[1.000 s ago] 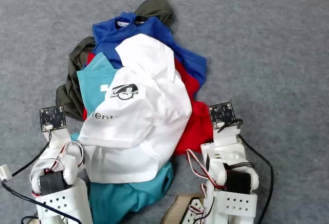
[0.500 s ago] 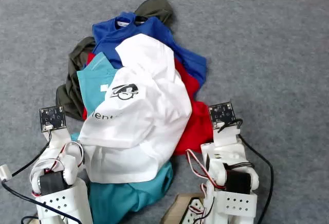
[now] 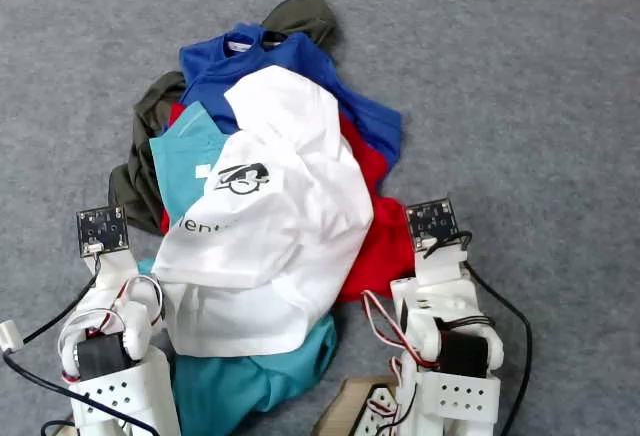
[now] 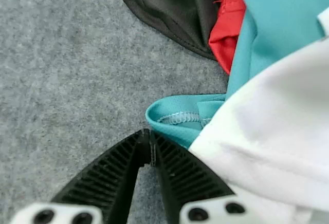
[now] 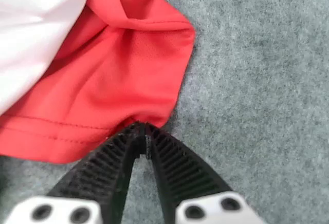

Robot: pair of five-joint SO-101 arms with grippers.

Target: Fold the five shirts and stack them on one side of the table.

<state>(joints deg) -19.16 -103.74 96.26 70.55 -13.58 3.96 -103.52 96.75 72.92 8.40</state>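
**Five shirts wait in a heap, both claws idle at its near edge.** The left claw (image 4: 150,147) sits clenched on nothing, its ribbed jaws pressed tip to tip low over the grey table cover (image 3: 540,106). Just ahead of its tips, toward the heap, lies a folded hem of the teal shirt (image 4: 180,117), near the claw but apart from it. Farther ahead is the dark edge of the olive shirt (image 4: 169,8).

Close beside that claw, the white shirt (image 3: 270,246) spreads over the top of the pile with its print facing up. The blue shirt (image 3: 250,71) lies at the far end, well away from both claws.

The red shirt (image 5: 118,70) pokes out from under the white one toward the right claw (image 5: 141,131). That claw is likewise closed with nothing between its jaws. Its tips sit at the very edge of the red hem, and whether they touch the cloth cannot be told.

No shirt is folded or stacked, so the job appears to be at its first step, separating one garment from the heap. The white shirt on top looks the natural first pick. The next move would call for both claws to open, pinch its edge on either side, and draw it off to be laid flat. That needs care, since the loose cloth beneath may drag along.
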